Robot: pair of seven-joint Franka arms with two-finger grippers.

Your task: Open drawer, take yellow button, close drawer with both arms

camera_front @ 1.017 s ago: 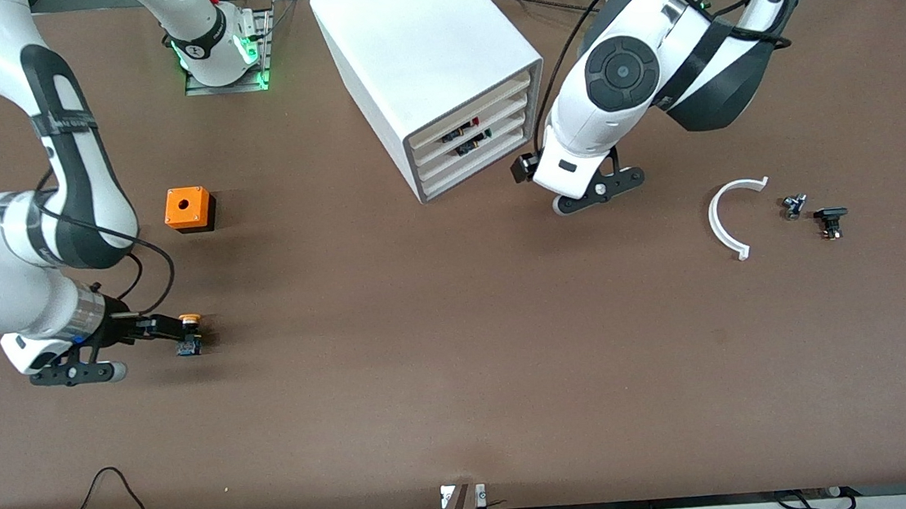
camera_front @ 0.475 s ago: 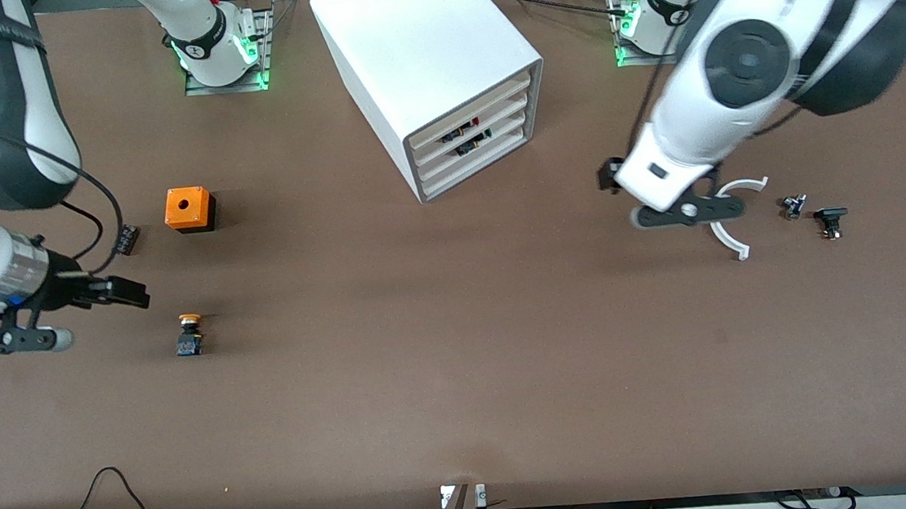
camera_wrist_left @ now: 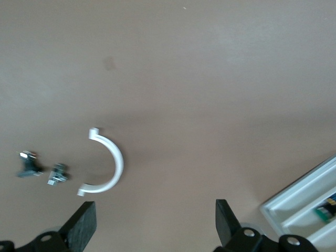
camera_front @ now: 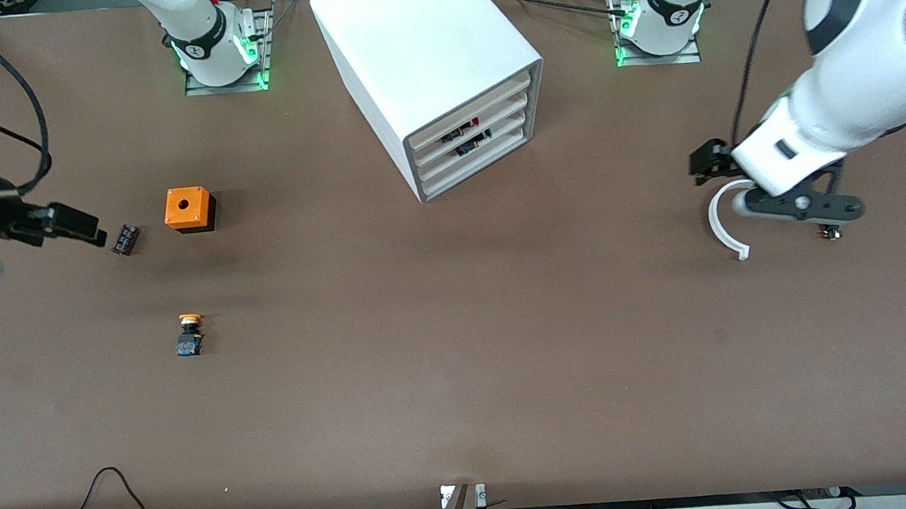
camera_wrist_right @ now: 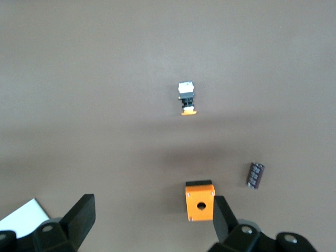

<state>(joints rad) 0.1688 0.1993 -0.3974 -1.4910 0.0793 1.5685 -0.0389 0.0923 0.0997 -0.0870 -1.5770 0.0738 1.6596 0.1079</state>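
The button [camera_front: 191, 333], orange cap on a dark body, lies alone on the table, nearer the front camera than the orange box; it also shows in the right wrist view [camera_wrist_right: 187, 98]. The top drawer [camera_front: 481, 106] sits flush in the white cabinet [camera_front: 417, 36]. My right gripper [camera_front: 80, 225] is open and empty in the air beside a small black part [camera_front: 124, 239]. My left gripper [camera_front: 709, 161] is open and empty over the white arc [camera_front: 723, 224]. In the wrist views both grippers, left [camera_wrist_left: 155, 226] and right [camera_wrist_right: 152, 220], hold nothing.
The orange box with a hole [camera_front: 188, 209] stands beside the small black part and shows in the right wrist view [camera_wrist_right: 200, 201]. Small dark parts [camera_wrist_left: 26, 164] lie beside the white arc [camera_wrist_left: 107, 163] at the left arm's end. Cabinet drawers [camera_wrist_left: 310, 202] show in the left wrist view.
My right gripper rose away from the button toward the small black part. My left arm swung from the cabinet to over the white arc.
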